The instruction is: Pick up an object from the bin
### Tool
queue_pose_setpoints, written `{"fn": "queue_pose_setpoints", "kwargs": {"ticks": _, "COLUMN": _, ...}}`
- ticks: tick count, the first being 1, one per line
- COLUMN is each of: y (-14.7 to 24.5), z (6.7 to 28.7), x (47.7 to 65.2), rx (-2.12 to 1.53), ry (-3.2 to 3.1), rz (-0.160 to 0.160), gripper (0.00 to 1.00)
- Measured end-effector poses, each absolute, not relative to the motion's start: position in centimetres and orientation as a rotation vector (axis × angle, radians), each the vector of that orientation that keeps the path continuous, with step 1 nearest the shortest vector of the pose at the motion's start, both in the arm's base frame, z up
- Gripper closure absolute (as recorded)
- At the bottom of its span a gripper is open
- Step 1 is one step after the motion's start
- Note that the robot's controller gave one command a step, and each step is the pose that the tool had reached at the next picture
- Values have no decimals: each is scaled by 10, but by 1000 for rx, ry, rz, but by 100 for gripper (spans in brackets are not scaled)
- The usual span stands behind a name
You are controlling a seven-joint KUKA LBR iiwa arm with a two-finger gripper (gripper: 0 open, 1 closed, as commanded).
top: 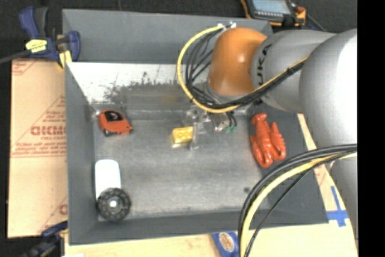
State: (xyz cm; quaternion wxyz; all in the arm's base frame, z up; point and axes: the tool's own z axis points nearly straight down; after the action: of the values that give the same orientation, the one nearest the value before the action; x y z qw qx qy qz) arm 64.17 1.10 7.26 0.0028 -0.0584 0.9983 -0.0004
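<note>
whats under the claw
A small yellow block lies on the bin floor beside the claw, maybe partly under it. The floor beneath the arm's orange cover is hidden.

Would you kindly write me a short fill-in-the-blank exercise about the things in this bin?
1. The small block nearest the gripper is ____ in colour.
2. The black wheel lies next to a ____ cylinder.
3. In the camera view, the red lobster-like toy lies on the ____ side of the bin.
Missing words: yellow; white; right.
</note>
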Motion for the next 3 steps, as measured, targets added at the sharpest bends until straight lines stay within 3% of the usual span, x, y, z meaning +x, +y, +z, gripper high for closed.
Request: {"fn": "queue_pose_setpoints", "kwargs": {"ticks": 3, "y": 10, "z": 97, "x": 641, "rx": -183, "ry": 3136, "rz": -1, "gripper": 100}}
